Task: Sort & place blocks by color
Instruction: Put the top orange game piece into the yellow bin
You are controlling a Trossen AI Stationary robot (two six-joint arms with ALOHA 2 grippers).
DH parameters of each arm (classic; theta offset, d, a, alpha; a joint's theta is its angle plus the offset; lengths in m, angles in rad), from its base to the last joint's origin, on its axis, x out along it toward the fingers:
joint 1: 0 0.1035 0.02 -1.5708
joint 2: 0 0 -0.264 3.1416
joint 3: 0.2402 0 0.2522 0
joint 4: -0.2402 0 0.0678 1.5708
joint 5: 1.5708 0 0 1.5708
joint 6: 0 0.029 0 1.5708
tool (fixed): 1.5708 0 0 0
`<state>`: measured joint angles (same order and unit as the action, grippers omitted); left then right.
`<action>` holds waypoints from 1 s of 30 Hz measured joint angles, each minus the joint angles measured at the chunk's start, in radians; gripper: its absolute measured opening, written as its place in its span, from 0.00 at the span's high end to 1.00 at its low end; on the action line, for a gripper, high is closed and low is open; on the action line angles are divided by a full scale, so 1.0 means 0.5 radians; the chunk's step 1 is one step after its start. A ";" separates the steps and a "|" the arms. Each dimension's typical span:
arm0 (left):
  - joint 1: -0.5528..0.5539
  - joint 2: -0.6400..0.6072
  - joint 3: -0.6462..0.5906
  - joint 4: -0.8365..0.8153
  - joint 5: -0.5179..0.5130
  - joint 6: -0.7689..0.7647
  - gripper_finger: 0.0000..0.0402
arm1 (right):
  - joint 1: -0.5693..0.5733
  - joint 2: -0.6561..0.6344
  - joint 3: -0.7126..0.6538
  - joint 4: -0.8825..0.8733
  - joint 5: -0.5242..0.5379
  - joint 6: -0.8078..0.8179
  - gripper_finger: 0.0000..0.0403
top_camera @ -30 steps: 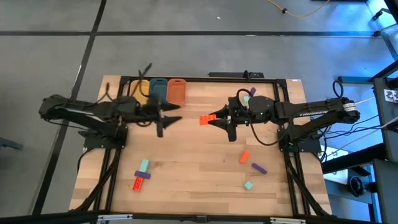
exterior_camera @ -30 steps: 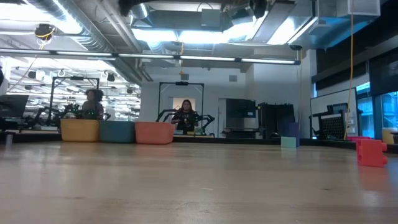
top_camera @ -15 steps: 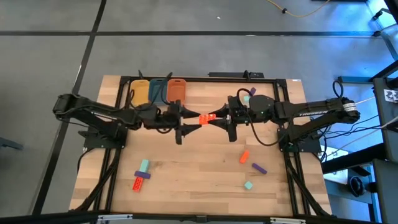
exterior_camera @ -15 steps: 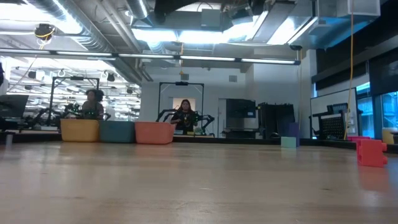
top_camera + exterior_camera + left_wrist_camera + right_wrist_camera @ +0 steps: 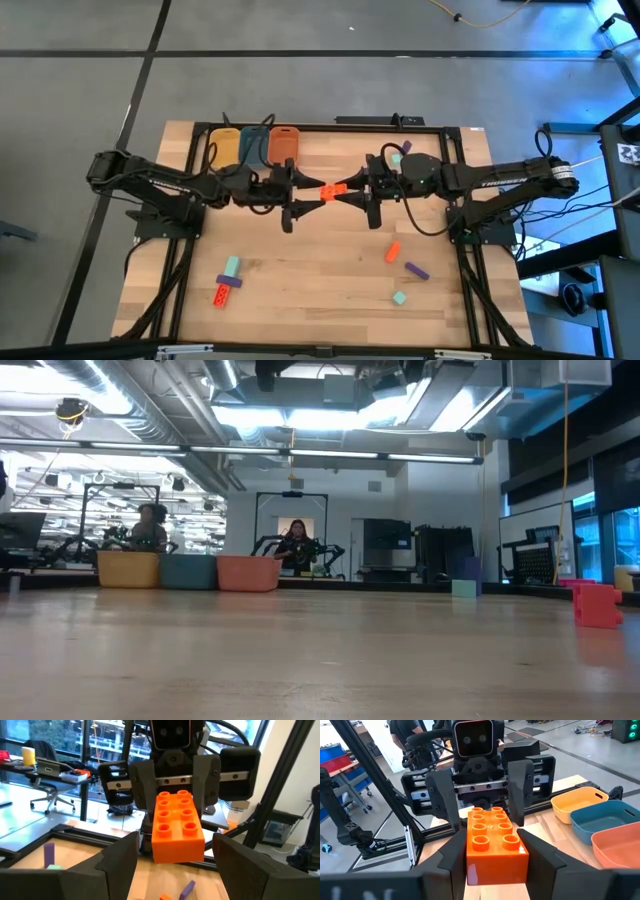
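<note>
An orange-red studded block (image 5: 328, 190) hangs in the air above the middle of the table. My right gripper (image 5: 343, 190) is shut on it. My left gripper (image 5: 312, 192) faces it from the table's left, open. Its two fingers (image 5: 116, 865) stand on either side of the block's free end with a gap on both sides. Loose blocks lie on the table: a teal, purple and red group (image 5: 227, 281) near left, and an orange (image 5: 392, 252), a purple (image 5: 416, 270) and a teal one (image 5: 399, 297) near right. My right gripper pinches the block's two long sides between its two fingers (image 5: 449, 865), at the end toward the table's right (image 5: 164, 799). The fingers come level from the table's right and lie along the block. The block is lifted clear and level, studs up, its free end toward my left gripper.
Yellow (image 5: 226, 146), blue (image 5: 254, 143) and orange (image 5: 285, 146) tubs stand in a row at the far edge, behind my left arm. A purple and a teal block (image 5: 400, 152) lie far right by my right arm. Bare wood lies between the two near block groups.
My left gripper has gone toward the table's right and a little down, up to the block in my right gripper, and its fingers now flank the block's free end. It has stayed open. For the last half second it has kept still.
</note>
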<state>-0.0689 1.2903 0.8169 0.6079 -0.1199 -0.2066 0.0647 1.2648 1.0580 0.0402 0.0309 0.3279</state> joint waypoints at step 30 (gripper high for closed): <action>0.003 0.117 -0.002 0.224 -0.042 -0.001 0.49 | 0.000 0.000 0.000 0.027 -0.014 -0.045 0.64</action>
<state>-0.0674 1.3491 0.8162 0.7200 -0.1410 -0.2070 0.0647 1.2648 1.0580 0.0536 0.0238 0.3054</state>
